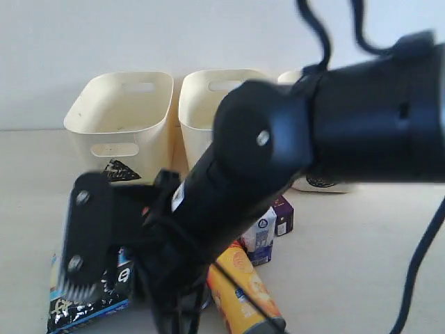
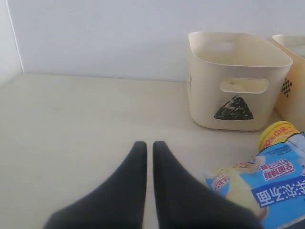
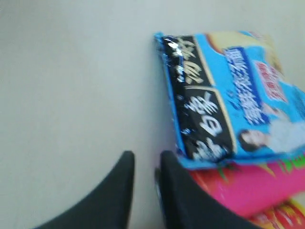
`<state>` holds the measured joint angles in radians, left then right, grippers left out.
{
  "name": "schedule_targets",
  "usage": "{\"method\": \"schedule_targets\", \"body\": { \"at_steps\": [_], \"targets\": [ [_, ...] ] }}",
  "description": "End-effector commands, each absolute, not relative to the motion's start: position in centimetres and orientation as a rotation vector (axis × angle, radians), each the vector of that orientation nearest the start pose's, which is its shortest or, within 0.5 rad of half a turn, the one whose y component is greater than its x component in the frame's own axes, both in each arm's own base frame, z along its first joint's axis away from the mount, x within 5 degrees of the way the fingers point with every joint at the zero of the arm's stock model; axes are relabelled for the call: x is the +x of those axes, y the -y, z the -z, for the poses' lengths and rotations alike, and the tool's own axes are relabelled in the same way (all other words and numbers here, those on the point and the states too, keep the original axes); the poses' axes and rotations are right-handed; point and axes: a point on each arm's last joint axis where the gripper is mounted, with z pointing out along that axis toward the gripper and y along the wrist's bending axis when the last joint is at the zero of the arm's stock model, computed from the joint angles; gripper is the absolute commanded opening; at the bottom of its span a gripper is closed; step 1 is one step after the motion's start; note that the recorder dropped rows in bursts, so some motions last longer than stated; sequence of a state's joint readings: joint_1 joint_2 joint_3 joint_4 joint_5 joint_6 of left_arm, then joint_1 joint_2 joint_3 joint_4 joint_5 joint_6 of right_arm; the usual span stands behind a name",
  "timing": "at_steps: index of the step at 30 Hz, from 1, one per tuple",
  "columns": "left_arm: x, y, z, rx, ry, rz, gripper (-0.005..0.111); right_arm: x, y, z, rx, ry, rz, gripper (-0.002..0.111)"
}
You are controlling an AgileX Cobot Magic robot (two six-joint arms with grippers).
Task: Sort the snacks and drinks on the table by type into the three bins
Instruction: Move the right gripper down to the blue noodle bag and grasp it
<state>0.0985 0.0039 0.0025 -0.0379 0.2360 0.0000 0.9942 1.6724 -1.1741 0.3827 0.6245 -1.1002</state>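
While my left fingers point(image 2: 138, 171) sit shut over matte beige counter point(image 2: 71, 133) near the cream triangle-marked bin point(image 2: 205, 95), my right fingers point(image 3: 119, 195) hang slightly parted, empty, beside the crinkly blue foil bag point(image 3: 228, 95) lying over the pink tube point(image 3: 248, 191).

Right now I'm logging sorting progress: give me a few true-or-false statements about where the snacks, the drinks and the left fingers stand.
1. The blue bag is outside the triangle bin. True.
2. Both cartons sit in a bin. False: the white carton and the purple carton stand on the table.
3. The left fingers are shut on nothing. True.
4. The yellow tube stands upright. False: it lies on its side.
5. The pink tube lies on top of the blue bag. False: the bag overlaps the tube.
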Motion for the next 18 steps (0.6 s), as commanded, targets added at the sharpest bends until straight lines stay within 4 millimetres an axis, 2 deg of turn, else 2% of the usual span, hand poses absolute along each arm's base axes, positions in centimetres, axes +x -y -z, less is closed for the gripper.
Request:
{"method": "schedule_targets", "body": {
  "at_steps": [1,3,5,6,8,13,18],
  "targets": [
    [5.5,-0.4,-19.2,-0.109,-1.712,-0.031,0.004,16.7,-32.3,-22.8,-2.097,-1.493,-0.337,0.055],
    [5.5,-0.4,-19.2,-0.109,-1.712,-0.031,0.004,16.5,-33.0,-21.8,-2.105,-1.484,-0.333,0.079],
    [5.5,-0.4,-19.2,-0.109,-1.712,-0.031,0.004,16.4,-33.7,-21.0,-2.099,-1.472,-0.322,0.093],
    [5.5,-0.4,-19.2,-0.109,-1.712,-0.031,0.004,16.7,-34.0,-20.5,-2.079,-1.464,-0.308,0.095],
    [5.5,-0.4,-19.2,-0.109,-1.712,-0.031,0.004,16.9,-34.7,-20.0,-2.037,-1.440,-0.285,0.092],
    [5.5,-0.4,-19.2,-0.109,-1.712,-0.031,0.004,17.5,-35.9,-19.1,-2.000,-1.298,-0.178,0.076],
    [5.5,-0.4,-19.2,-0.109,-1.712,-0.031,0.004,17.6,-36.4,-17.5,-2.091,-1.175,-0.080,0.076]
  ]
}}
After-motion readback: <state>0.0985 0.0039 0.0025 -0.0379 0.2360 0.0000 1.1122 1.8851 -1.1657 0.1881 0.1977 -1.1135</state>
